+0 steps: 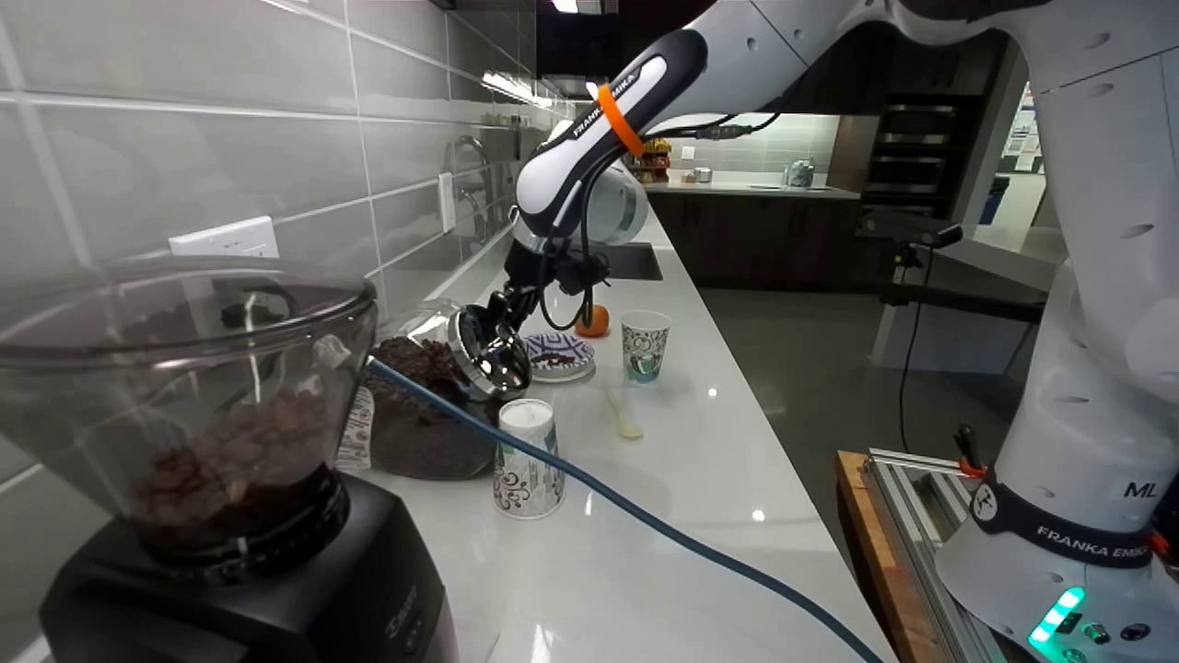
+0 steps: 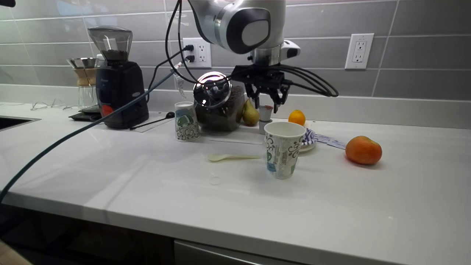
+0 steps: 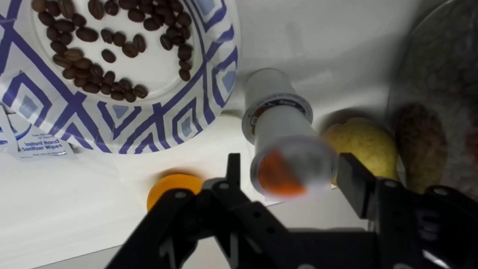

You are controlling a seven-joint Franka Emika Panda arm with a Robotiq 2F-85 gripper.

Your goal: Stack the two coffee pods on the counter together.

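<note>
Two small pods stand on the glossy white counter (image 2: 147,176), one on top of the other. The upper pod (image 3: 282,172) has an orange and whitish lid, blurred in the wrist view; it also shows in an exterior view (image 2: 265,115). The lower pod (image 3: 263,84) has a dark-printed rim and sits upright beneath it, also seen in that exterior view (image 2: 262,127). My gripper (image 3: 289,168) is open, its fingers on either side of the upper pod with a gap at the left finger. It also shows above the pods in an exterior view (image 2: 266,106). The jar lid hides the pods in an exterior view.
A bean jar (image 2: 220,119) and a pear (image 2: 250,114) stand close beside the pods. A patterned plate with beans (image 3: 179,123) and an orange (image 3: 171,186) are on the other side. An upright cup (image 2: 281,154) stands in front; an upturned cup (image 2: 186,125) is near the jar.
</note>
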